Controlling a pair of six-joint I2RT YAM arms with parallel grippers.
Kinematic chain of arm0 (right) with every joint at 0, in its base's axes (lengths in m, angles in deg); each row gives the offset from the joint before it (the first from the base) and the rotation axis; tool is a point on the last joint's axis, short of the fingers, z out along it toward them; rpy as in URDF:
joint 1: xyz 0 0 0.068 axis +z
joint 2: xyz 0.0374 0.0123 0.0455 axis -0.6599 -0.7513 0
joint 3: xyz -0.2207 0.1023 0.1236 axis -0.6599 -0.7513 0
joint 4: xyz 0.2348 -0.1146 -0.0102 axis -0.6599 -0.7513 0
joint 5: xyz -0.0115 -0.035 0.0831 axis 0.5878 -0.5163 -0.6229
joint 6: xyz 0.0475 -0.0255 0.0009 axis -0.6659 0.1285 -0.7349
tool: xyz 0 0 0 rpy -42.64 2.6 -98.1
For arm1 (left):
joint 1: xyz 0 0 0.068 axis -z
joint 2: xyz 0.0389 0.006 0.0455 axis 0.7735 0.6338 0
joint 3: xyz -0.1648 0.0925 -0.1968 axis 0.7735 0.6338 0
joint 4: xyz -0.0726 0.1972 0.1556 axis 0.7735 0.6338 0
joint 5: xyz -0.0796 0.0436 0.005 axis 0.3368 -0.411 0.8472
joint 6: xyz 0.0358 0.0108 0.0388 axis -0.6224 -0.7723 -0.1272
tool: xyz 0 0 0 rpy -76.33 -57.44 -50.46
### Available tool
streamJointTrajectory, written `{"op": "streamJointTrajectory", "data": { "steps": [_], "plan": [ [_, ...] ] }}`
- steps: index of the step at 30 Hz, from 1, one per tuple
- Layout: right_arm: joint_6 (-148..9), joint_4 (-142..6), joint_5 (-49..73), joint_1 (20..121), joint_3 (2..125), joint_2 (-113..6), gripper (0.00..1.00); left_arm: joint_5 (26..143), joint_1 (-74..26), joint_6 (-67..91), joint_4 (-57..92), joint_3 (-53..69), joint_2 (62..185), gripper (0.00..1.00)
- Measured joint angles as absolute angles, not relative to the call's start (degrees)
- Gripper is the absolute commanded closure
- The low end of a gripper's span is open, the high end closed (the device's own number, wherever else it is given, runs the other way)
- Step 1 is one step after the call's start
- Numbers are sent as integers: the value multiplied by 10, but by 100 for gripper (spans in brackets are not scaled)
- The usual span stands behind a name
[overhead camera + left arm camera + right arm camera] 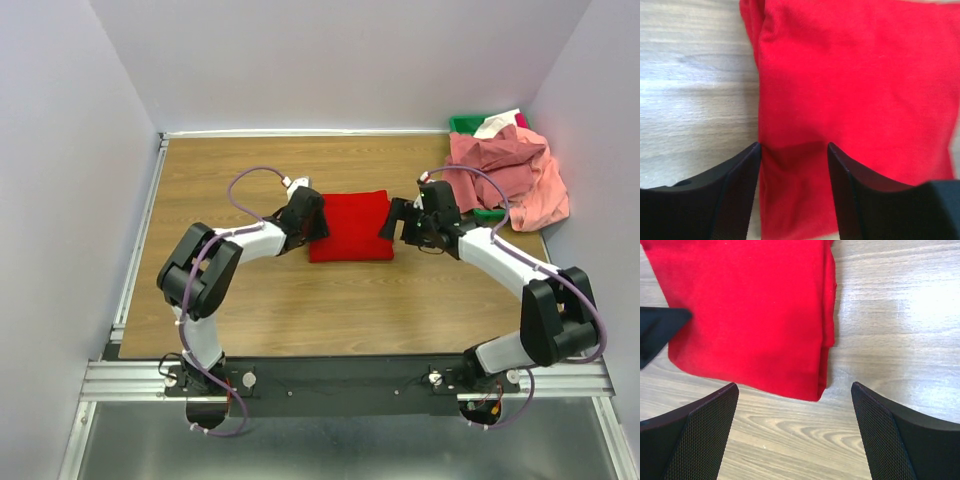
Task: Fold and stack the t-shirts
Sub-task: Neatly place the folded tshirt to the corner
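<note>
The bright red t-shirt [350, 226] lies folded into a flat rectangle in the middle of the table. My left gripper [312, 222] is at its left edge, open, with the folded edge of the red shirt [855, 90] lying between the fingers [735, 190]. My right gripper [393, 222] is at the shirt's right edge, open wide and empty; the near right corner of the red shirt [755, 315] lies just ahead of its fingertips [890, 430]. Salmon pink t-shirts [505, 170] lie in a crumpled heap at the back right.
The green plastic bin [465, 124] stands in the back right corner under the pink heap, with a white cloth [497, 124] on it. White walls close in the wooden table [250, 300] on three sides. A finger of the left gripper [660, 330] shows in the right wrist view.
</note>
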State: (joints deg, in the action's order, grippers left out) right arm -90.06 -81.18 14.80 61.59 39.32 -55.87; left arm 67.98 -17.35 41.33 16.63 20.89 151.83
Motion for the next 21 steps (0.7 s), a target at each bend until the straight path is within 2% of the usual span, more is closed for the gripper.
{"op": "streamJointTrajectory", "data": {
  "steps": [1,3,5,6,21],
  "plan": [
    [-902,-812,149,616,390,-553,0,680,-173,414,170,204,1528,49],
    [-903,-812,149,616,387,-546,0,679,-173,414,177,193,1549,64],
    [-903,-812,149,616,386,-543,0,678,-174,412,184,177,1561,93],
    [-903,-812,149,616,385,-541,0,677,-174,414,187,169,1568,100],
    [-902,-812,164,616,375,-520,0,604,-197,384,297,0,1654,100]
  ]
}}
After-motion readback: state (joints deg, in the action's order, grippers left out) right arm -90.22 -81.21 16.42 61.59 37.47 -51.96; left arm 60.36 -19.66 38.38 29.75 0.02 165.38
